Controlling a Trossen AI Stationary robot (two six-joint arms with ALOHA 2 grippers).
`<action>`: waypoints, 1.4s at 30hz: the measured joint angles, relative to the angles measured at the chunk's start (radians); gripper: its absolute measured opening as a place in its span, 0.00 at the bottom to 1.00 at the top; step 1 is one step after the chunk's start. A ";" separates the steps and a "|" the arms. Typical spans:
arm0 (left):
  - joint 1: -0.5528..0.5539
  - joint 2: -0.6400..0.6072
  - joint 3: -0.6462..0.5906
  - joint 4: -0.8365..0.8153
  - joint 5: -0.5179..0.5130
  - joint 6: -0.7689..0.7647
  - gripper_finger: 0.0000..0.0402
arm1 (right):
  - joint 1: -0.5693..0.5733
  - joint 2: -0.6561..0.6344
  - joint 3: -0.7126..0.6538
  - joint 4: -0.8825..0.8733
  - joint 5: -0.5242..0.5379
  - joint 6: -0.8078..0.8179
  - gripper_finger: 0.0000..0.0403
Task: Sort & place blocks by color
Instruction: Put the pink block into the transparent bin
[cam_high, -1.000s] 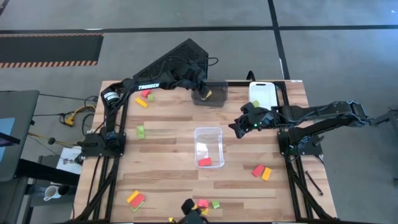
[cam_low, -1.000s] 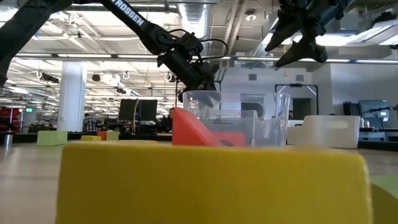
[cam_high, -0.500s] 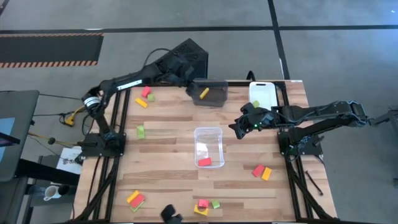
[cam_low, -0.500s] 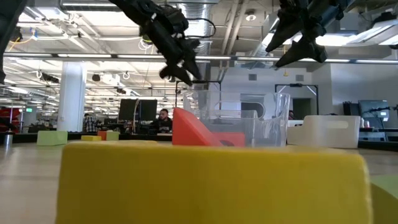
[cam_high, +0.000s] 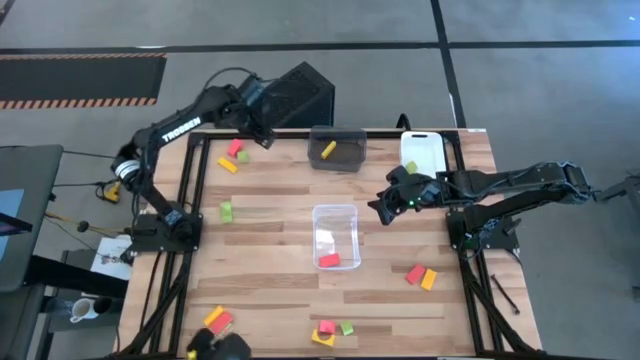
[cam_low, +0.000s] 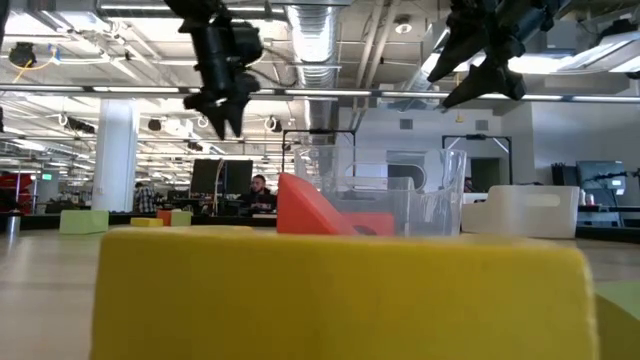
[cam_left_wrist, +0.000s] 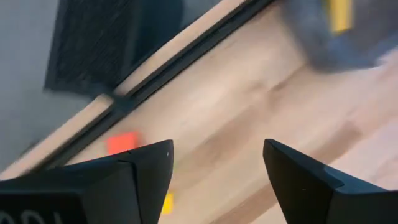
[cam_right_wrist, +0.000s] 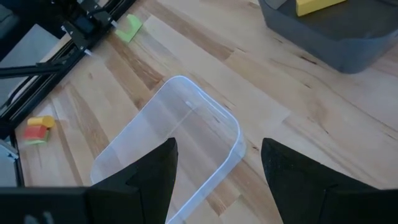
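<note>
- Bench (cam_high: 270, 215): wooden top carrying three bins and scattered blocks.
- Left arm (cam_high: 175, 128): reaches over the far left corner; its gripper (cam_high: 252, 128) hangs above the bench edge near the red and yellow blocks there, jaws apart, nothing between them.
- Right arm (cam_high: 520, 185): extends in from the right; its gripper (cam_high: 383, 207) hovers just right of the clear bin, jaws wide, empty.
- Dark bin (cam_high: 337, 149): far edge, centre; holds one yellow block (cam_high: 329, 150).
- White bin (cam_high: 423, 152): far right corner; a green block shows inside.
- Clear bin (cam_high: 335, 235): mid-bench; holds one red block (cam_high: 329, 260) at its near end.
- Loose blocks, far left: red (cam_high: 235, 149) and yellow (cam_high: 228, 165) with a green piece beside, apparently; the left wrist view is blurred here.
- Loose green block (cam_high: 226, 211): left side, alone.
- Red (cam_high: 415, 273) and orange-yellow (cam_high: 429, 279) blocks: touching, near right.
- Small cluster (cam_high: 332, 330), near edge centre: red, yellow, green.
- Cluster (cam_high: 218, 320), near left: yellow, red, green.
</note>
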 joint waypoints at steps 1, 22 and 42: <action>0.022 0.000 -0.006 -0.011 -0.005 0.000 0.59 | 0.000 0.000 0.000 0.000 0.000 0.000 0.63; 0.309 0.189 -0.168 0.131 0.060 0.008 0.80 | -0.003 0.000 0.000 0.000 -0.006 0.006 0.63; 0.333 0.313 -0.169 0.202 0.018 0.102 0.77 | 0.015 0.000 0.000 0.001 -0.052 0.114 0.63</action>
